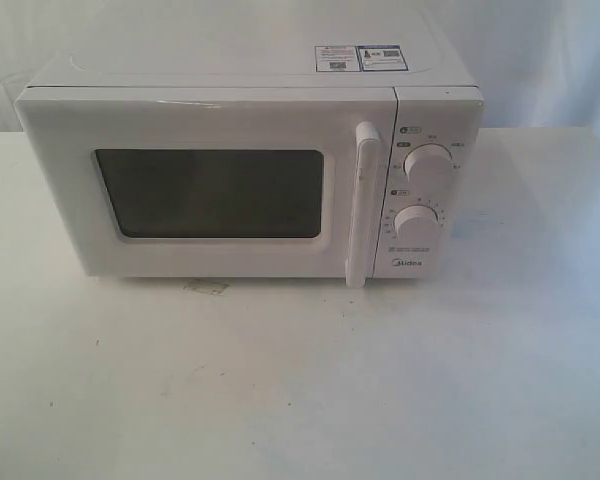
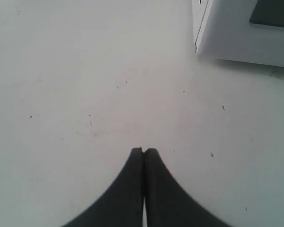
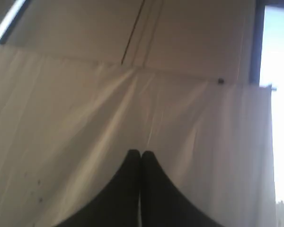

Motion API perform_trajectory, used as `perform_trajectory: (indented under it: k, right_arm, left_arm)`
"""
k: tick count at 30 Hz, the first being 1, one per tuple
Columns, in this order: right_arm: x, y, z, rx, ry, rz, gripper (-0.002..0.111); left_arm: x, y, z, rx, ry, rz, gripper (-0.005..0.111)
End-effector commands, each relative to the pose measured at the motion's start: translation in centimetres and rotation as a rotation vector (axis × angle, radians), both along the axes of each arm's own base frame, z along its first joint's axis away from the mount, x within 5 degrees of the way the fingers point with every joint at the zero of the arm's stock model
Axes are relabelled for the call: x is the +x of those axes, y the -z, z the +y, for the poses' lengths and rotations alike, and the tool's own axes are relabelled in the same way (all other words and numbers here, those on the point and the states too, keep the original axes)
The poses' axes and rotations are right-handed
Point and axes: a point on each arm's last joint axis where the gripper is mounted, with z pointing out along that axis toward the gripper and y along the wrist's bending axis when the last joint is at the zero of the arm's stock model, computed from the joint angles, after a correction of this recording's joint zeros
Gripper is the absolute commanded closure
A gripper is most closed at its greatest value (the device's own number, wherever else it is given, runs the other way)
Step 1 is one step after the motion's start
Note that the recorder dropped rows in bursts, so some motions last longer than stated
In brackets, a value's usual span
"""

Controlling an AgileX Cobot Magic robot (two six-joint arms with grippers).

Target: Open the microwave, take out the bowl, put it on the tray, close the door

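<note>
The white microwave (image 1: 250, 170) stands at the back middle of the white table (image 1: 300, 380). Its door (image 1: 205, 190), with a dark window and a vertical white bar handle (image 1: 363, 205), is closed. Two round knobs (image 1: 427, 163) sit on the panel to the right of the handle. The bowl and the tray are not in view. Neither arm shows in the exterior view. My left gripper (image 2: 143, 150) is shut and empty above bare table, with a lower corner of the microwave (image 2: 236, 33) beyond it. My right gripper (image 3: 141, 152) is shut and empty, facing a white curtain (image 3: 132, 123).
White curtain hangs behind the table. A faint stain (image 1: 208, 287) marks the tabletop just in front of the microwave. Labels (image 1: 360, 57) lie on the microwave's top.
</note>
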Motion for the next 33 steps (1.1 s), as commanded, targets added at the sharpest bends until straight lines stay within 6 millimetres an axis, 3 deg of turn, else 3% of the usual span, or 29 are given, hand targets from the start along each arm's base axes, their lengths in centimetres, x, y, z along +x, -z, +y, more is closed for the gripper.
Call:
perform_trajectory:
  k: [1, 6, 20, 26, 29, 32, 33]
  right_arm:
    - [4.5, 0.3, -1.0, 0.138, 0.028, 0.339, 0.108]
    - [7.8, 1.9, -1.3, 0.183, 0.021, 0.485, 0.108]
    - [8.5, 2.0, -1.2, 0.230, -0.017, 0.487, 0.108]
    - [11.2, 3.1, -1.2, 0.255, -0.054, 0.540, 0.108]
    - [13.3, 4.4, -0.9, 0.359, -0.142, 0.604, 0.108]
    - [14.9, 5.8, 0.9, 0.251, -0.327, 0.664, 0.108]
    - [15.3, 6.3, 2.1, 0.184, -0.459, 0.692, 0.108]
  left_arm:
    - [0.0, 0.1, 0.0, -0.010, -0.003, -0.001, 0.107]
    - [0.0, 0.1, 0.0, -0.010, -0.003, -0.001, 0.107]
    - [0.0, 0.1, 0.0, -0.010, -0.003, -0.001, 0.107]
    - [0.0, 0.1, 0.0, -0.010, -0.003, -0.001, 0.107]
    - [0.0, 0.1, 0.0, -0.010, -0.003, -0.001, 0.107]
    - [0.0, 0.1, 0.0, -0.010, -0.003, -0.001, 0.107]
    - [0.0, 0.1, 0.0, -0.010, -0.003, -0.001, 0.107]
